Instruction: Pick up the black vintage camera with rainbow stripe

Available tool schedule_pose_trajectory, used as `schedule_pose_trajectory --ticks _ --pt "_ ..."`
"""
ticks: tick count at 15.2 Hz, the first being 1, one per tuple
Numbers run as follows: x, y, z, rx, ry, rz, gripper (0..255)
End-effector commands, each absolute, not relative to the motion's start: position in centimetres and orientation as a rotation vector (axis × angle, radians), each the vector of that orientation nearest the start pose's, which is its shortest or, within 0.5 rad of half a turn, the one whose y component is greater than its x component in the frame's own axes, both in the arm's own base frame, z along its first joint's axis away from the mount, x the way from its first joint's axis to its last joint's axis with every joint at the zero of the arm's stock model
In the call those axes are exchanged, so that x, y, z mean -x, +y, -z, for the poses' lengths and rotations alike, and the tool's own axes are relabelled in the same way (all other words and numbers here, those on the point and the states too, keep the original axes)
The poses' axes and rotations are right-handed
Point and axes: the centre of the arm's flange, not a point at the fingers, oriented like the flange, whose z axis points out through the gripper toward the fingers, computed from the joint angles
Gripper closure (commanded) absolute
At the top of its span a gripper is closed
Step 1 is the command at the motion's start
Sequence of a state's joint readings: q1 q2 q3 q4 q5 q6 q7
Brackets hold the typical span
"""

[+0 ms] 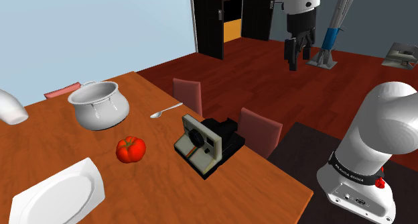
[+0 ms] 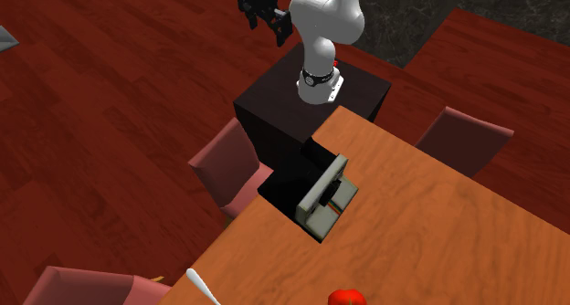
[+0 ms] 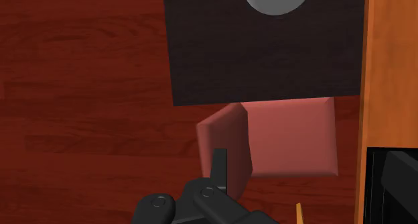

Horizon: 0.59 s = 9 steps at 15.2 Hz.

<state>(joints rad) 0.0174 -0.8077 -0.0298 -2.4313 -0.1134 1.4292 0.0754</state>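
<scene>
The vintage camera (image 1: 204,143) has a cream front with a rainbow stripe and a black body. It stands on the wooden table (image 1: 258,182) close to the edge that faces the stand, and in the second exterior view the camera (image 2: 324,201) overhangs that edge a little. My black gripper (image 1: 299,58) hangs high over the floor, far from the camera and off the table. Its fingers stand apart with nothing between them. In the second exterior view the gripper (image 2: 265,25) is beyond the stand. One finger (image 3: 220,168) shows in the wrist view above a red chair (image 3: 288,139).
On the table are a white pot (image 1: 99,105), a red tomato (image 1: 130,149), a white plate (image 1: 60,192) and a spoon (image 1: 165,110). Two red chairs (image 1: 260,130) (image 1: 187,94) are tucked along the table's edge. The black stand (image 2: 292,107) sits by the table corner.
</scene>
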Motion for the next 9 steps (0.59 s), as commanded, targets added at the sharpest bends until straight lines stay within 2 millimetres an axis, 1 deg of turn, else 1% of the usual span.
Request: schedule_pose_trajectory --ticks 1,9 --pt "-28.2 -1.9 -55.2 3.223 0.132 -0.309 0" --pt "-33.5 5.3 -50.8 3.196 0.134 -0.256 0"
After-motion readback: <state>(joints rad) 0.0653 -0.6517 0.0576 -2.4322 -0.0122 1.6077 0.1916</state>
